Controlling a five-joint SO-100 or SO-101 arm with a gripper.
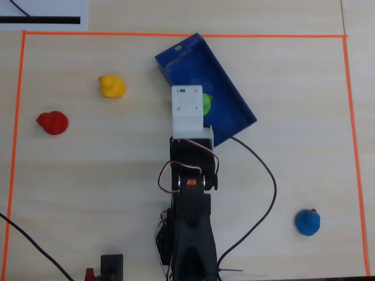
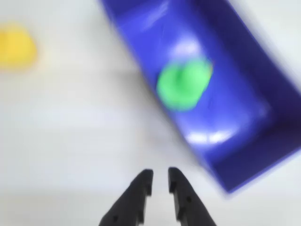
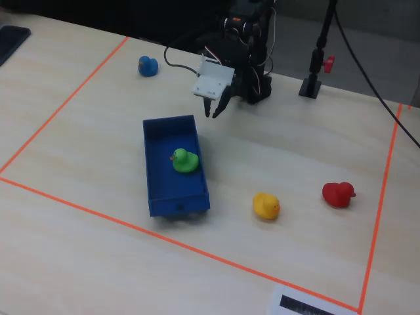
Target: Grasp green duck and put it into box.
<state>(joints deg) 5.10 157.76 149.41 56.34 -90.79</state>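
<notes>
Pale wood-grain table [image 3: 98,262] marked w/ orange tape border [image 3: 65,197]. Green duck [image 3: 185,160], orange beak, seen upright inside blue box [image 3: 157,190], nr its middle. Gripper [image 3: 218,113] held above table beside box; jaws empty, slightly parted.

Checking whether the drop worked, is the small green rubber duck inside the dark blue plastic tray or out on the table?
Inside. The small green rubber duck sits upright on the dark blue plastic tray floor.

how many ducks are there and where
4: green duck inside the box; on the table in the fixed view, yellow and red right of it, blue far left.
</notes>
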